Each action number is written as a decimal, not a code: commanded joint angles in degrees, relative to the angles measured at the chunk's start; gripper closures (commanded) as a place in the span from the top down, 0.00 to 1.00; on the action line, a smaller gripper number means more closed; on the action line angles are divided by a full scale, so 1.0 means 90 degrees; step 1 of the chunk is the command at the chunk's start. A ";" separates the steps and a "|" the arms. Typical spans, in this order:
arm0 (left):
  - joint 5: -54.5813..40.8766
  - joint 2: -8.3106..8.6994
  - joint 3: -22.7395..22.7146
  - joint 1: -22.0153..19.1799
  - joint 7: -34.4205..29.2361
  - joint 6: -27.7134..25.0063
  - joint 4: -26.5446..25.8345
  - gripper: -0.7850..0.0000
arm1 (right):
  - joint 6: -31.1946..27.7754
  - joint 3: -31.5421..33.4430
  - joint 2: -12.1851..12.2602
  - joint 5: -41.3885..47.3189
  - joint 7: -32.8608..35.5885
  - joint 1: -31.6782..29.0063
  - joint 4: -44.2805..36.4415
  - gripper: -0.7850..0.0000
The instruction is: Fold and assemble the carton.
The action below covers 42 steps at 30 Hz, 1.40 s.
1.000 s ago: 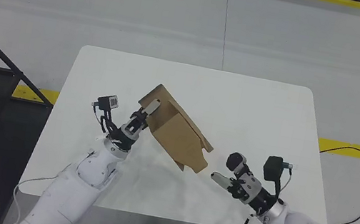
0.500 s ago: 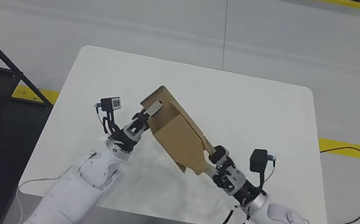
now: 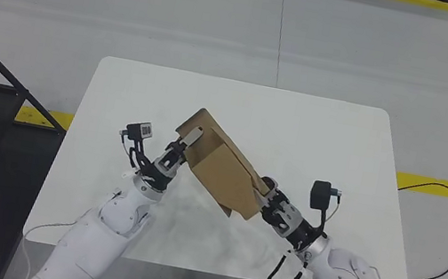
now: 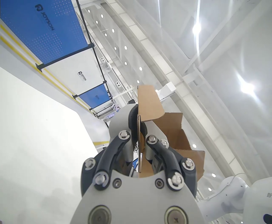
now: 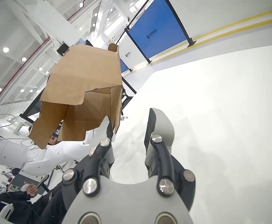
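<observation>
**Item: carton (image 3: 221, 168).** Brown corrugated board, partly erected, with the end flaps loose and unfolded. It is held tilted over the middle of the white table (image 3: 341, 142); whether its low end touches the top cannot be told. In the top view its long axis runs from about 11 o'clock to 5 o'clock. The open mouth with its hanging flaps is at the 5 o'clock end.

**Item: left gripper (image 3: 178, 151).** It stands at the carton's 9 o'clock side. In the left wrist view the left gripper (image 4: 139, 124) has its jaws pressed together on the thin edge of a flap, pinching the carton (image 4: 172, 131) and bearing its weight.

**Item: right gripper (image 3: 264, 203).** It stands at the carton's 4 to 5 o'clock end, touching or just beside the open mouth. In the right wrist view the right gripper (image 5: 131, 121) has its jaws spread and holds nothing. One side wall of the carton (image 5: 85, 72) hangs edge-on just beside one finger, seemingly within the gap, while the other finger stands apart over bare table.

**Governing relation.** The free wall lies straight ahead of the spread jaws, edge-on to them. The right arm is the nearer one to the unfolded end. Judgement: closing on that wall should give a second hold for squaring the carton or tucking its flaps. A slight misalignment could push the wall aside instead.
</observation>
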 commanded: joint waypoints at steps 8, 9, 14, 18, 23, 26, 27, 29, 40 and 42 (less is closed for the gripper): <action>-0.0018 -0.0041 -0.0015 -0.0003 -0.0058 0.0002 0.0032 0.00 | -0.0143 -0.0043 -0.0059 0.0143 0.0064 0.0069 0.0023 0.45; -0.0025 -0.0047 -0.0015 -0.0003 -0.0060 0.0000 0.0031 0.00 | -0.0144 -0.0051 -0.0066 0.0158 0.0080 0.0082 0.0029 0.45; -0.0035 -0.0069 -0.0026 -0.0006 -0.0080 -0.0021 0.0038 0.00 | -0.0172 -0.0093 -0.0103 0.0240 0.0123 0.0132 0.0074 0.41; -0.0037 -0.0087 -0.0040 -0.0005 -0.0079 -0.0040 0.0046 0.00 | -0.0193 -0.0107 -0.0128 0.0298 0.0160 0.0158 0.0112 0.34; -0.0026 -0.0106 -0.0061 -0.0002 -0.0101 -0.0043 0.0057 0.00 | -0.0214 -0.0109 -0.0156 0.0344 0.0193 0.0175 0.0141 0.20; -0.0026 -0.0117 -0.0073 0.0001 -0.0111 -0.0040 0.0053 0.00 | -0.0224 -0.0102 -0.0170 0.0367 0.0216 0.0186 0.0150 0.08; -0.0035 -0.0121 -0.0075 0.0002 -0.0115 -0.0043 0.0053 0.00 | -0.0245 -0.0103 -0.0176 0.0390 0.0219 0.0186 0.0153 0.02; -0.0044 -0.0128 -0.0083 0.0001 -0.0131 -0.0046 0.0057 0.00 | -0.0270 -0.0093 -0.0185 0.0426 0.0238 0.0200 0.0178 0.00; -0.0116 -0.0107 -0.0170 0.0025 -0.0666 0.0040 0.0083 1.00 | -0.0340 0.0194 -0.0184 0.0507 0.0366 0.0183 0.0200 0.00; -0.0179 -0.0073 -0.0264 0.0061 -0.0884 0.0030 0.0081 1.00 | -0.0331 0.0335 -0.0165 0.0495 0.0405 0.0139 0.0159 0.00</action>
